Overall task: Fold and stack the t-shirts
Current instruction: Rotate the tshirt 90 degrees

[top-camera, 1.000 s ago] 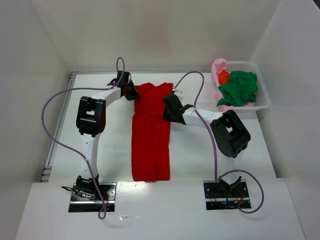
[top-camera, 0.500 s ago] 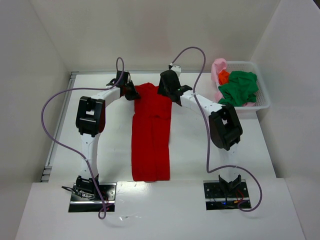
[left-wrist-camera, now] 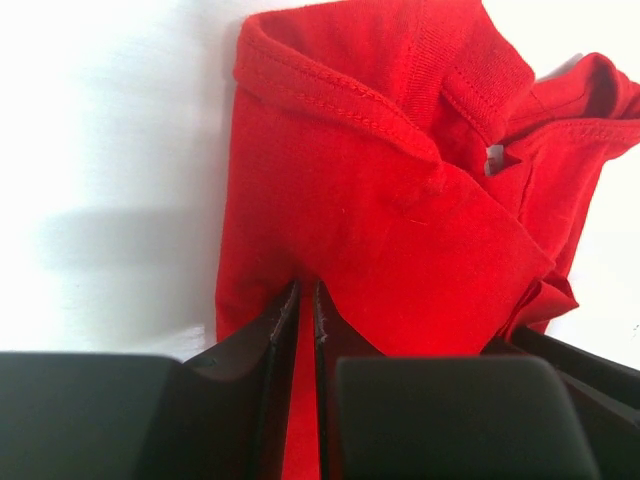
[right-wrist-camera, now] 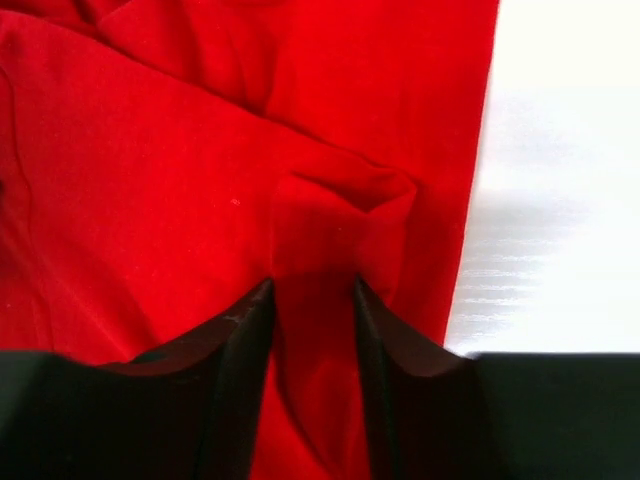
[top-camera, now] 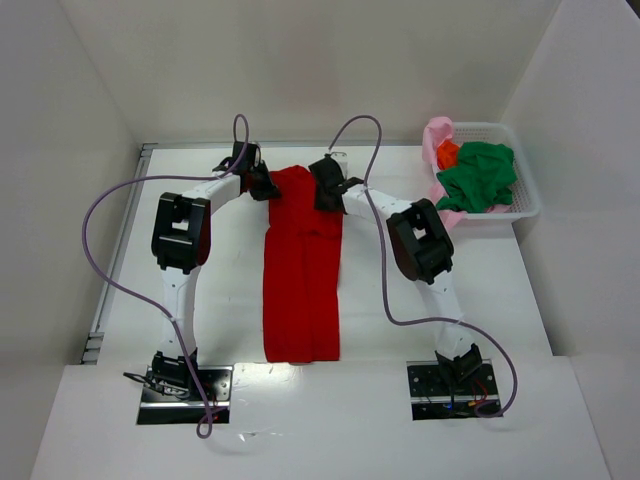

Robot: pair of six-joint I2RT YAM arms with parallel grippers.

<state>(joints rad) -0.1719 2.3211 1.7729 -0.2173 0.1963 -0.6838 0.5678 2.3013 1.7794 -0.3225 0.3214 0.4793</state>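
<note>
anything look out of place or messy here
Only the pink t-shirt: it spills over the left rim of the white basket, partly hanging outside. The red t-shirt lies as a straight strip, a little rumpled at its far end.

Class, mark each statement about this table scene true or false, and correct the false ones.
1. The red t-shirt lies on the table as a long narrow strip. True.
2. The green t-shirt lies flat on the table. False: it sits bunched in the white basket.
3. The left gripper pinches red cloth. True.
4. The right gripper hovers over the basket. False: it is on the red t-shirt, a ridge of cloth between its fingers.
</note>
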